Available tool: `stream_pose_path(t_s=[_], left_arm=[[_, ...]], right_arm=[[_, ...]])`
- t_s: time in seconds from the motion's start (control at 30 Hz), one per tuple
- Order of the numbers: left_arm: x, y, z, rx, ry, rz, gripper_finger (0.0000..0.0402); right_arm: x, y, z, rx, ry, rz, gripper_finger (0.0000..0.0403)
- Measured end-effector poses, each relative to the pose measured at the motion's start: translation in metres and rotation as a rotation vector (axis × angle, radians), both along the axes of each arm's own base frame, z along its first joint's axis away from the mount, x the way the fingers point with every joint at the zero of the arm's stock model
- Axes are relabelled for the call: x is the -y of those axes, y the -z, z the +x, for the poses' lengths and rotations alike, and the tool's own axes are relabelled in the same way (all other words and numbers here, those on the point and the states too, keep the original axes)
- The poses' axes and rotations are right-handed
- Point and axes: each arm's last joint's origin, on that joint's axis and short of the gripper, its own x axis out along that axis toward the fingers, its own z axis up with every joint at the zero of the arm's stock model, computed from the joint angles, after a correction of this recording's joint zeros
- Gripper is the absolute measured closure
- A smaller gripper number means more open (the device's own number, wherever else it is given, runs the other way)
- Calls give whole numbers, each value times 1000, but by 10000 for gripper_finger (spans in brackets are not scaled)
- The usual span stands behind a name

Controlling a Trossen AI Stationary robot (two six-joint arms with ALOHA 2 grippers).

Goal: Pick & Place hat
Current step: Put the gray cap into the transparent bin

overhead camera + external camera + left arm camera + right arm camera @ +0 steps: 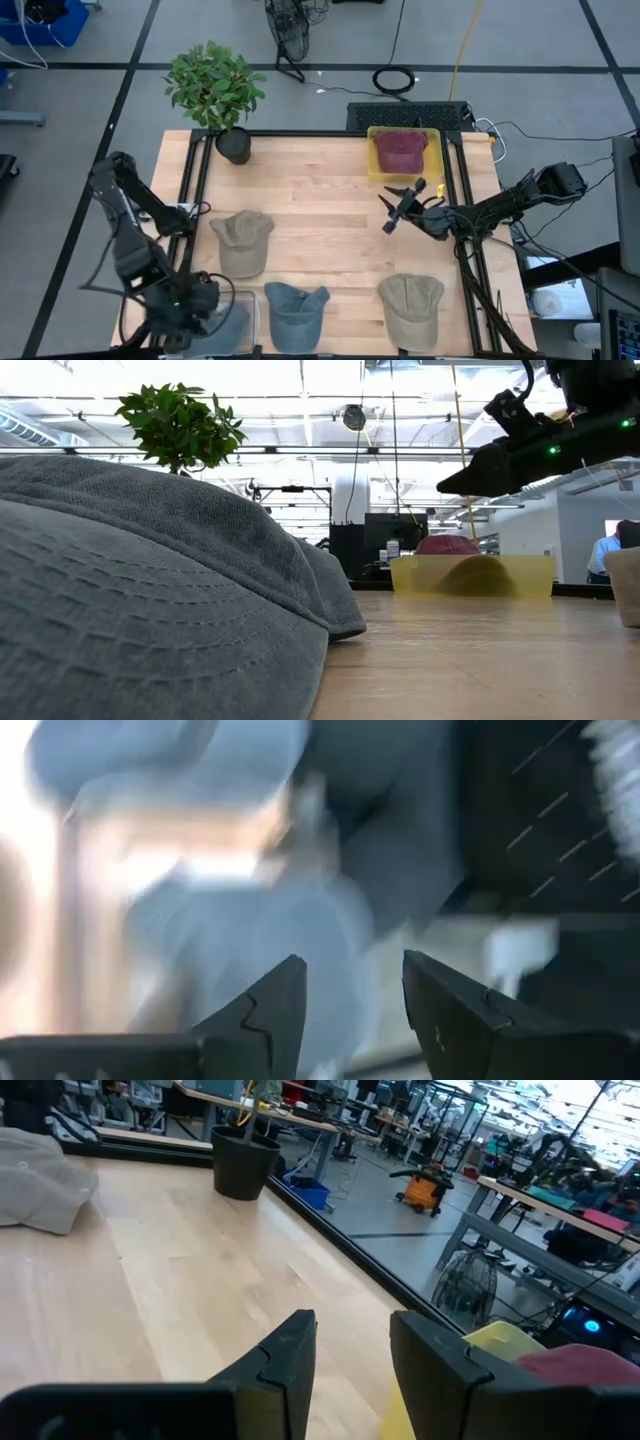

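I judged the hats soft, light and floppy: cloth crowns that would collapse under a pinch, with only the brim giving any stiffness, so I reckoned a brim edge or a bunched fold of the crown was the place to take hold.

Nearest the desk's front edge, the left pincer (185, 318) sat low at the front left corner over a grey-blue hat (226, 325). Its fingers (262, 1020) stood a little apart, with pale blue cloth blurred in front of them; I could not tell whether they touched it, and nothing was clamped between them.

Beside that lay a blue cap (296, 311) and, further right, a tan cap (411, 308). A khaki cap (241, 240) lay further in, left of centre.

The right pincer (399, 210) hung above the desk (320, 190), just in front of the yellow bin (403, 154), fingers (283, 1355) parted and holding nothing. A maroon hat (400, 150) already lay in that bin. The potted plant (218, 95) stood at the far left corner.
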Motion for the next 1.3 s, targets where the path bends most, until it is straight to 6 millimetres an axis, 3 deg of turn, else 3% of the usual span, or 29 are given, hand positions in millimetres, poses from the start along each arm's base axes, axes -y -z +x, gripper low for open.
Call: stream_pose_path(t_s=[0.1,0.2,0.47,0.73,1.3], left_arm=[[12,-11,3,180,-34,-83,232],[18,-4,3,230,-1,-84,232],[36,34,9,55,27,-127,231],[59,39,20,111,93,-281,231],[65,86,20,-190,60,-95,231]], right_arm=[[0,1,0,-3,-12,6,282],[0,2,0,-12,-19,18,282],[0,4,0,-23,-18,22,282],[0,4,0,-18,-16,29,282],[0,5,-1,-21,-15,33,282]])
